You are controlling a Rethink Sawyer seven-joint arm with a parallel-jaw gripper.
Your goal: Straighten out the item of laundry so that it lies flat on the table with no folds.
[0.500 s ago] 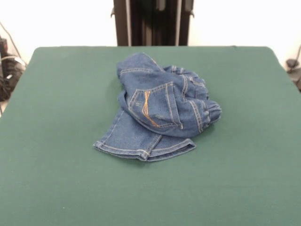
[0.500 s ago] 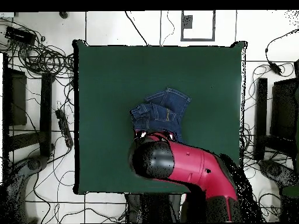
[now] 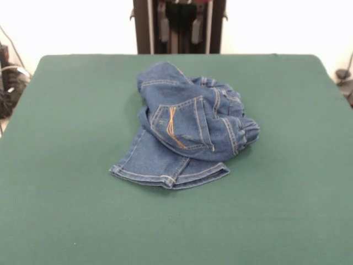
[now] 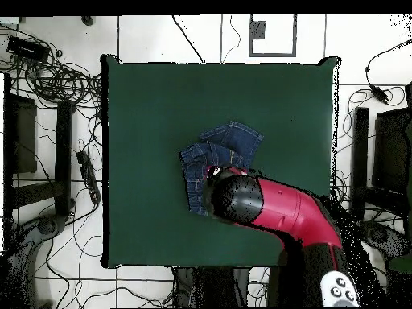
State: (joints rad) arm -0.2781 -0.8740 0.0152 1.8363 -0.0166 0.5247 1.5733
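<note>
The jeans [image 3: 185, 132] lay bunched near the middle of the green surface [image 3: 66, 121], 1 leg hem fanned toward 7 o'clock; the gripper [image 3: 180, 25] hung at 12 o'clock, apparently positioning over them; its fingers were spread apart.
</note>
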